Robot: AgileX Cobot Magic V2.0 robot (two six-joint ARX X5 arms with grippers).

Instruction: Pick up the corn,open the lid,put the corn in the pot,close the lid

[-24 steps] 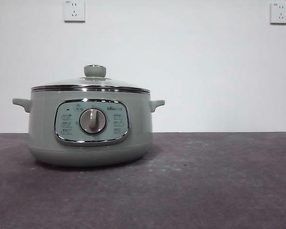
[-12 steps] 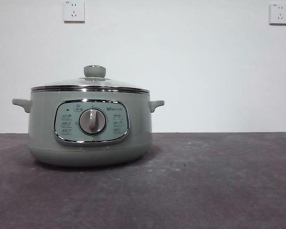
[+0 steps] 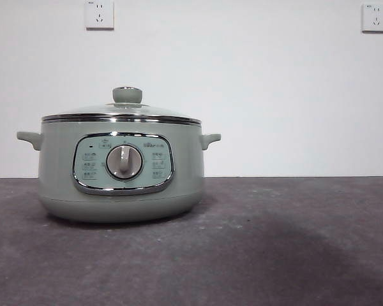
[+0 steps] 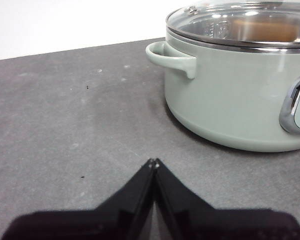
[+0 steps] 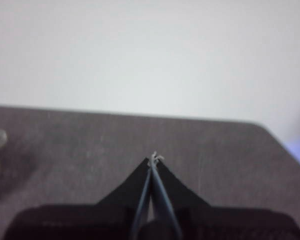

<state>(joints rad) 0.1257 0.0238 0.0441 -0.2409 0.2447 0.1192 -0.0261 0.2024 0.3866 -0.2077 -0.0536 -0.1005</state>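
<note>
So the pot [image 3: 120, 169] sits on the dark grey bench [image 3: 274, 248], toward the back edge where the bench meets the white wall [image 3: 255, 89], and over to the left half in the front view. Control panel [image 3: 123, 163] with the silver dial [image 3: 124, 162] faces the front camera dead on. The lid [image 3: 121, 113] is seated flat on the pot's rim, green knob [image 3: 127, 95] sticking straight up. Both side handles are visible, one at each side.

Through the glass in the left wrist view there's an orange-brown shape inside the pot [image 4: 240, 85], probably the corn [image 4: 264, 30], but it's too blurry behind the reflections to call for sure.

The left gripper [image 4: 153, 162] hangs low over bare bench near the pot's handle [image 4: 171, 56], not touching it, jaws pinched together tip to tip with nothing between them. The right gripper [image 5: 155, 159] is over bare bench too, pointing toward the back edge and wall, jaws closed up tight and empty as well. Neither arm shows in the front view.

Two wall sockets [image 3: 99, 14] sit high up on the wall.
</note>
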